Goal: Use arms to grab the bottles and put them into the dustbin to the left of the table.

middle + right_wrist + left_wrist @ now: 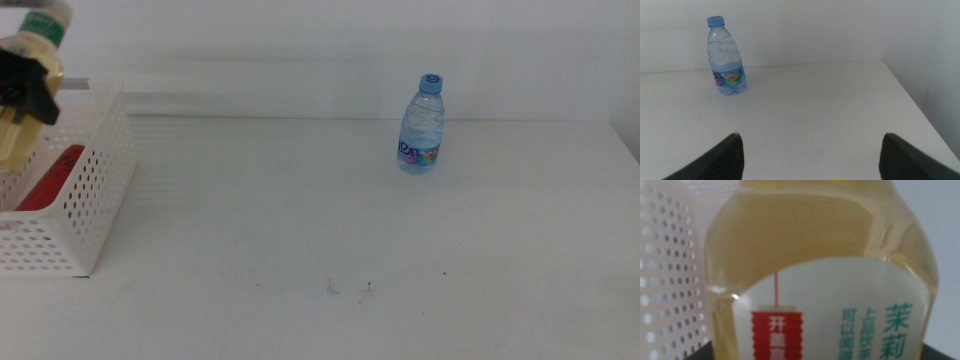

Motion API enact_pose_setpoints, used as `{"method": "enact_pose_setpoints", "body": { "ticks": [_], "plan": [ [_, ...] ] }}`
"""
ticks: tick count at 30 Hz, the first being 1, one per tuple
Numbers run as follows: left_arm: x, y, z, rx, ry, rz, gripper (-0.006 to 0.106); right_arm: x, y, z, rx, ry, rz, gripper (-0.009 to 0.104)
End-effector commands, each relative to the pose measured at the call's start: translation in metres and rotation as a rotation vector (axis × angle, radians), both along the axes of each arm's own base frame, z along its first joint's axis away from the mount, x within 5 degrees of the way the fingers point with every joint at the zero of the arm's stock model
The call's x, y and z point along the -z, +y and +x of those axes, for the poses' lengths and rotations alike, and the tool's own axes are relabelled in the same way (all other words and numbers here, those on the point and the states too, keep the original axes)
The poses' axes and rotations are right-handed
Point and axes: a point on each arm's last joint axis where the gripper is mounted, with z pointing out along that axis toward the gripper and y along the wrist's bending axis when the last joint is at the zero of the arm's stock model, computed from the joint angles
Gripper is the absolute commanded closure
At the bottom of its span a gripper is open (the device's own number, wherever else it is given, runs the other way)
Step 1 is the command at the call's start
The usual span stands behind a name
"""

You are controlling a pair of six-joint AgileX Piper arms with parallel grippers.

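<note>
The yellow tea bottle (18, 140) hangs tilted over the white perforated dustbin (98, 190) at the table's left end, and my left gripper (24, 84) is shut on it. This bottle (820, 245) fills the left wrist view, with the dustbin wall (665, 280) beside it. A red can (52, 172) lies inside the dustbin. Far back on the table, right of centre, the clear water bottle (421, 128) with a blue cap stands upright. In the right wrist view my right gripper (815, 160) is open and empty, well short of the water bottle (726, 60); it is outside the middle view.
The white table (300, 220) runs from the dustbin to its right edge (920, 110), with a few tiny dark specks (332, 288) near the front. A pale wall stands behind the table.
</note>
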Motion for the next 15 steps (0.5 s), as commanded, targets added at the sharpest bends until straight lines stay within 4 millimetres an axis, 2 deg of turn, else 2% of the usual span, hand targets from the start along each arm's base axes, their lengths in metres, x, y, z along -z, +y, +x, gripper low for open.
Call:
{"method": "enact_pose_setpoints", "body": {
  "ticks": [1,8,15],
  "plan": [
    [-0.002,0.015,0.007,-0.032,-0.023,0.004,0.077,0.000,0.000,0.000,0.003,-0.011,-0.007,0.005],
    [0.039,0.042,0.023,-0.049,0.054,-0.004,0.077,0.000,0.000,0.000,0.003,-0.011,-0.007,0.005],
    [0.069,0.048,0.034,-0.017,0.110,-0.009,0.077,0.000,0.000,0.000,0.003,-0.011,-0.007,0.005]
  ]
}}
